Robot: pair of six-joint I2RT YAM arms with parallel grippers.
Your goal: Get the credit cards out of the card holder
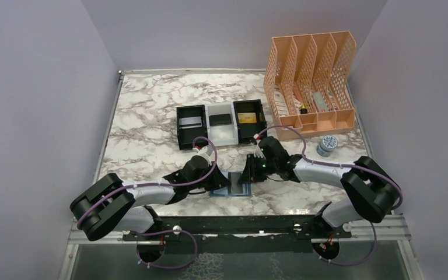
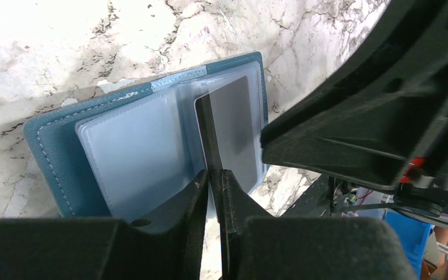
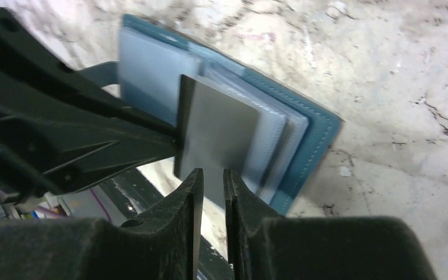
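The holder lies open on the table, near its near edge (teal cover down). Left gripper and right gripper, both slightly open, are at opposite sides of one grey card over its pockets.

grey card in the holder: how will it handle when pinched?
The card looks thin and flat: probably stiff, light, grippable only by an edge. Its glossy face may slip in a grip. The holder lies flat on smooth marble, so it likely drags along unless pinned.
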